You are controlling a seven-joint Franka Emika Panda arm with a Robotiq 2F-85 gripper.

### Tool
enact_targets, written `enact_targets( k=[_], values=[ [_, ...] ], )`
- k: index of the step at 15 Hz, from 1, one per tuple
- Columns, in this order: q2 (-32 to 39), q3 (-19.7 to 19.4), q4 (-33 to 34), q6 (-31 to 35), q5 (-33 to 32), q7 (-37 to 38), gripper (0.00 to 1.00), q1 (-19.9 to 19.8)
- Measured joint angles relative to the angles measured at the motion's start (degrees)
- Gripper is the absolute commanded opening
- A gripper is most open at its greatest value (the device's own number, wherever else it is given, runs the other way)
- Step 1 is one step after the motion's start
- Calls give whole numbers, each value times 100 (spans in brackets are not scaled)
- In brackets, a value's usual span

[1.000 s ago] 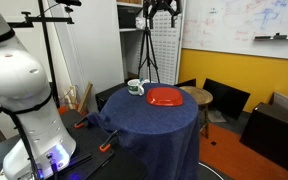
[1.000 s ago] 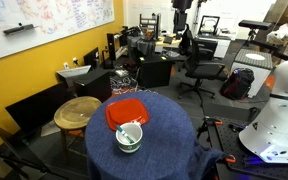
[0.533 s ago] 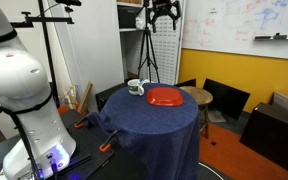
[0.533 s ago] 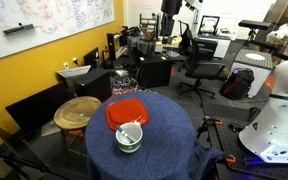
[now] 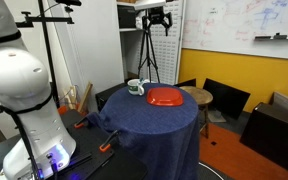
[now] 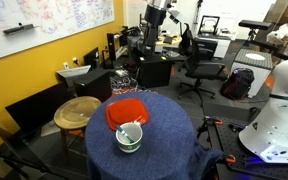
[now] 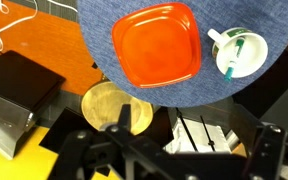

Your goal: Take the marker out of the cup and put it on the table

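Premises: an office-lab with a yellow wall, whiteboards and desks. At the centre is a round surface [image 5: 149,125] under a blue cloth.

Items: a cup [image 7: 259,55] sits near the edge of the surface. A red plate [image 7: 156,45] lies just beside the cup and a wooden stool [image 6: 79,110] stands beyond the plate, off the surface. The marker [image 7: 225,46] stands inside the cup, leaning on its rim.

Arm: the gripper [image 5: 157,22] hangs high above and well apart from the cup. In the wrist view the fingers [image 7: 269,140] look spread, with nothing between them.

Assessment: the removal has not begun and the approach to the cup is the step in hand.

Recommendation: centre over the cup, not the plate, and descend straight. Line the fingers up across the marker's exposed end. Close only once clear of the rim so the cup is not tipped.
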Motion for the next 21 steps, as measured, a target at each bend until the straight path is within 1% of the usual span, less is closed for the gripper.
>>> enact_targets(
  k=[5,9,11,15,21],
  values=[
    [245,231,6,402,648,65,100,96],
    [468,425,12,900,1246,471,100,176],
    [594,535,25,1122,1414,688,100,229],
    [833,733,72,1206,1416,1161,100,306],
    [1168,868,133,1183,1413,1251,100,360]
  ],
)
